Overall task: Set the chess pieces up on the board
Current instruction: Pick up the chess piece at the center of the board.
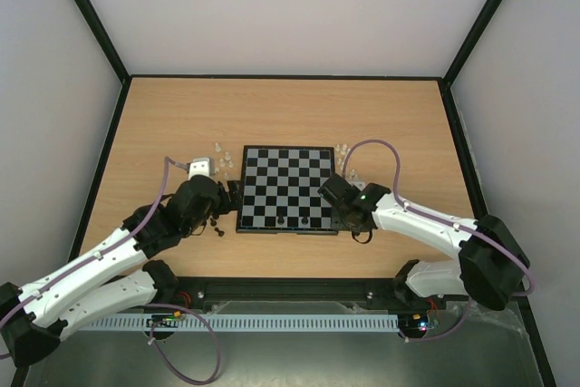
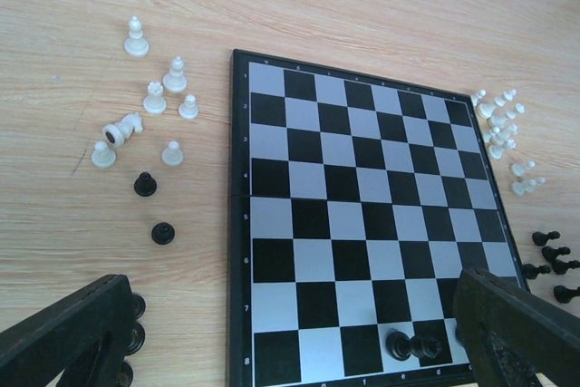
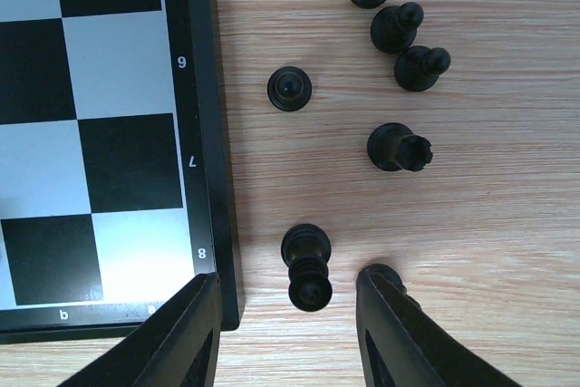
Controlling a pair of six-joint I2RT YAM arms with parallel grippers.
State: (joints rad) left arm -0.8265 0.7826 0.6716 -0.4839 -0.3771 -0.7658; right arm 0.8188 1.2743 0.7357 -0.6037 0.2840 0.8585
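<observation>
The board (image 1: 285, 188) lies in the middle of the table. Two black chess pieces (image 2: 412, 344) stand on its near row. In the right wrist view a black piece (image 3: 306, 265) stands on the wood just off the board's corner (image 3: 213, 224). My right gripper (image 3: 290, 301) straddles it with a gap on each side, jaws apart. More black pieces (image 3: 399, 147) stand beyond it. My left gripper (image 2: 290, 351) hangs wide open over the board's near left part, holding nothing. Whitish pieces (image 2: 154, 97) and two black ones (image 2: 145, 185) stand left of the board.
More whitish pieces (image 2: 503, 124) and black ones (image 2: 548, 256) sit off the board's right side. Black pieces (image 2: 134, 324) lie by the left finger (image 2: 63, 333). A raised dark rim (image 1: 118, 124) bounds the table. A white block (image 1: 200, 167) is part of the left arm.
</observation>
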